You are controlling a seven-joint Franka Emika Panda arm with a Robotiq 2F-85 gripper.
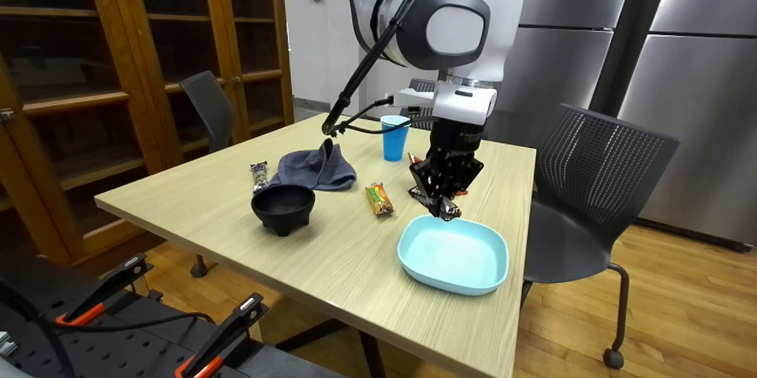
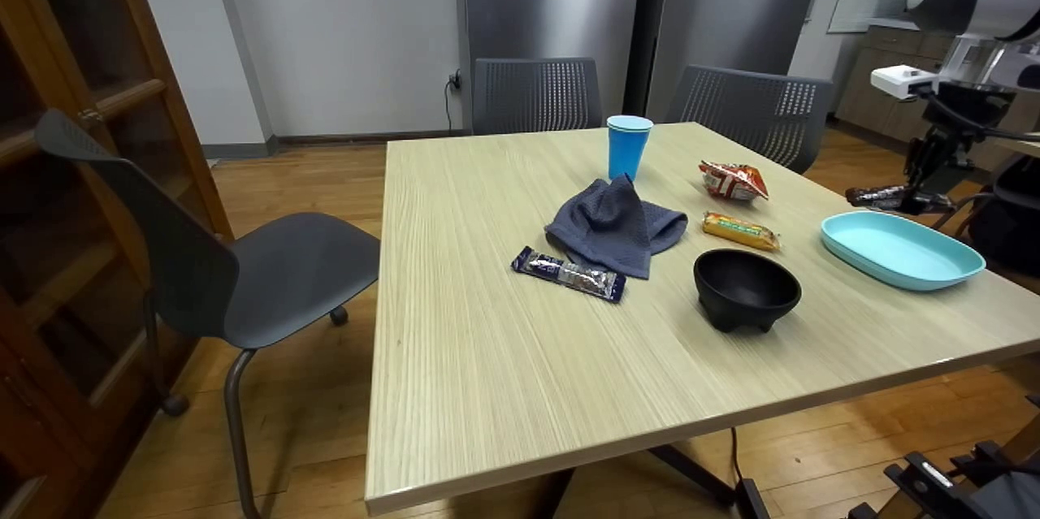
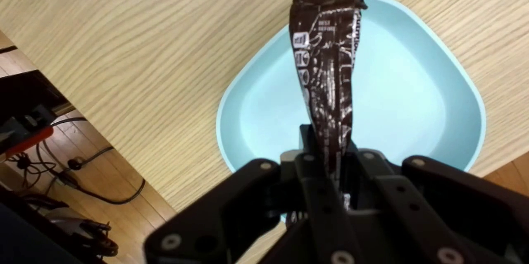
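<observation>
My gripper (image 3: 330,148) is shut on a dark brown wrapped bar (image 3: 326,57), gripped across its middle part. The bar's torn-edged end stretches away from the fingers in the wrist view; its other end is mostly hidden behind them. Directly below lies a shallow light-blue dish (image 3: 401,98) with nothing lying in it. In an exterior view the gripper (image 1: 440,200) hangs over the dish's far rim, and the bar (image 1: 450,211) pokes out beside the fingertips. Seen from elsewhere, the bar (image 2: 877,196) is held roughly level above the dish (image 2: 902,251), apart from it.
On the table stand a black footed bowl (image 1: 282,206), a yellow-wrapped snack (image 1: 379,199), a crumpled grey-blue cloth (image 1: 313,168) and blue cups (image 1: 394,141). A red snack bag (image 2: 734,180) and a dark-blue wrapped bar (image 2: 569,274) lie there too. Chairs (image 1: 582,200) surround the table.
</observation>
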